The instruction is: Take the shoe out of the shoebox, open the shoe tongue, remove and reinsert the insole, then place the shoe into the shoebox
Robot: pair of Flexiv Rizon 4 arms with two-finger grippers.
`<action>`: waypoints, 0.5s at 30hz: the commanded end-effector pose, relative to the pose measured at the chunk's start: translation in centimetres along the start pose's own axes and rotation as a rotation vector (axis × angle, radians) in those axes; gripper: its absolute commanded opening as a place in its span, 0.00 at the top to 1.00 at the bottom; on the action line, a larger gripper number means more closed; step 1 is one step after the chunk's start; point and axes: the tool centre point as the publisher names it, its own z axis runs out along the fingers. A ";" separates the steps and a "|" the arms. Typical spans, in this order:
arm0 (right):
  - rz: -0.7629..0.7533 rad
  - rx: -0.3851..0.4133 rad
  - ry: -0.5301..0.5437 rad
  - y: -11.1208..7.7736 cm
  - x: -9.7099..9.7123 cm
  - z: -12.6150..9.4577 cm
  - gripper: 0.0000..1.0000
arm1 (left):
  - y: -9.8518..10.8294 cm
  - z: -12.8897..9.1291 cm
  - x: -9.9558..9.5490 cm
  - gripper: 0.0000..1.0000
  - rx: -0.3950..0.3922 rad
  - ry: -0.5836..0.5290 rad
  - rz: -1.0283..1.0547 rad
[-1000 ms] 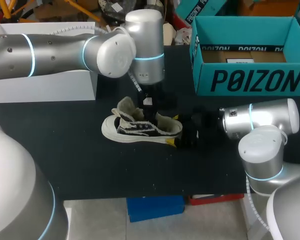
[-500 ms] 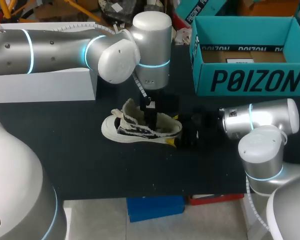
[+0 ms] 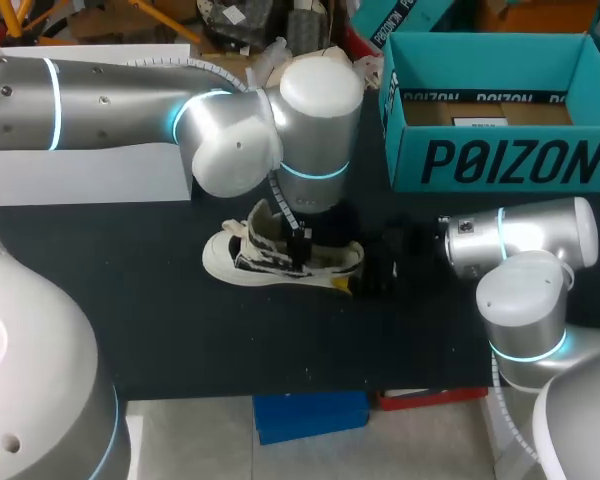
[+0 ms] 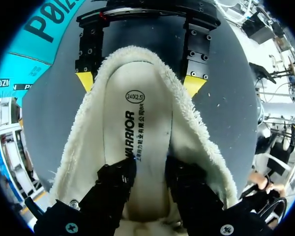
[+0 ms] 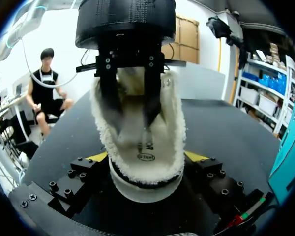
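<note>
The black table (image 3: 160, 330) carries the open teal shoebox (image 3: 500, 160) well apart from the shoe (image 3: 242, 262), off beyond its heel end, and the shoe stands on its sole outside the box. The right gripper (image 5: 146, 158) is clamped on the shoe's heel, one yellow tip against each side. The left gripper (image 4: 148, 184) dips into the shoe's fleece-lined opening over the insole (image 4: 137, 113); I cannot tell whether it is clamped or apart.

A shoe (image 3: 250, 262) is lying mid-table (image 3: 160, 330), toe pointing left, heel right. The shoebox (image 3: 500, 160) is standing behind it, to the right. The left gripper (image 4: 148, 182) is sitting in the shoe's opening from above. The right gripper (image 5: 146, 160) is clasping the heel from both sides.
</note>
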 end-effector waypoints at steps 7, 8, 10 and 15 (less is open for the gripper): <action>0.002 0.003 -0.003 0.0 -0.1 0.1 1.00 | 0.7 6.8 -0.2 0.65 -0.086 -0.264 -0.076; 0.002 0.003 -0.003 0.0 -0.1 0.1 1.00 | 0.8 7.2 -0.3 0.65 -0.091 -0.282 -0.085; 0.002 0.003 -0.003 0.0 -0.1 0.1 1.00 | 0.8 7.9 -0.6 0.63 -0.107 -0.319 -0.077; 0.002 0.003 -0.003 0.0 -0.1 0.1 1.00 | 1.1 9.9 -2.1 0.63 -0.102 -0.379 -0.087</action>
